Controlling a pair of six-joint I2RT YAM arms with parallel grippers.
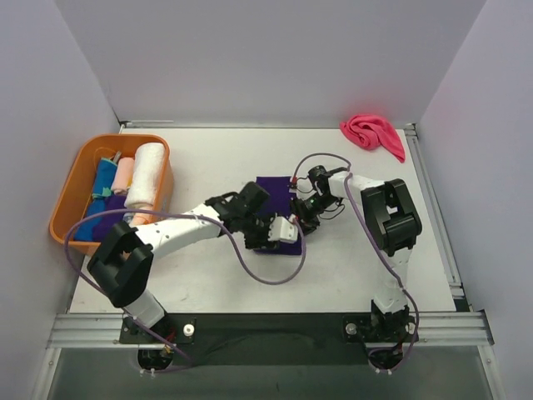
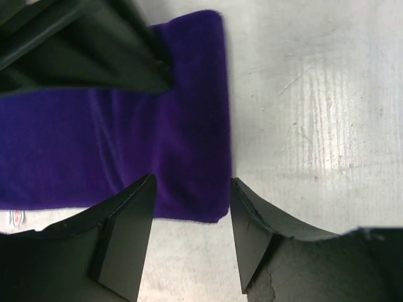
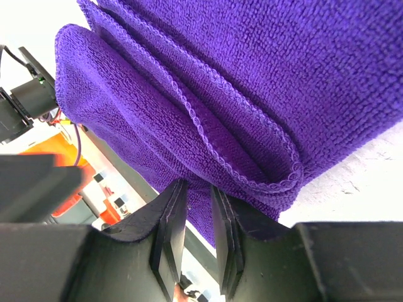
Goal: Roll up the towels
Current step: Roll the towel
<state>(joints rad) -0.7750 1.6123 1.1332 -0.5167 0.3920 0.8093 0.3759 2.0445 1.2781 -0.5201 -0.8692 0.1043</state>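
Surface: white table (image 1: 216, 275), boxed in by pale walls, seen from above.
Left of frame: orange basket (image 1: 79, 158) holding a white rolled towel (image 1: 146, 175), a pale pink roll (image 1: 124, 173) and a blue towel (image 1: 104, 179).
Upper right of frame: hot pink towel (image 1: 373, 133), crumpled and unrolled, well apart from both arms.
Item in work: dark purple towel (image 1: 273, 190), centre of the table between the two grippers; folded in layers, not yet a cylinder.
Risk: only one side is gripped, so the loose layers may slide apart and give a slack, lopsided roll. A pull from the right could drag the whole cloth instead of turning it.
Left gripper (image 2: 189, 214): jaws moderately parted, straddling the towel's corner at the lower centre of its wrist view; holds nothing.
Right gripper (image 3: 198, 220): jaws nearly together, pinching the towel's folded, hemmed edge.
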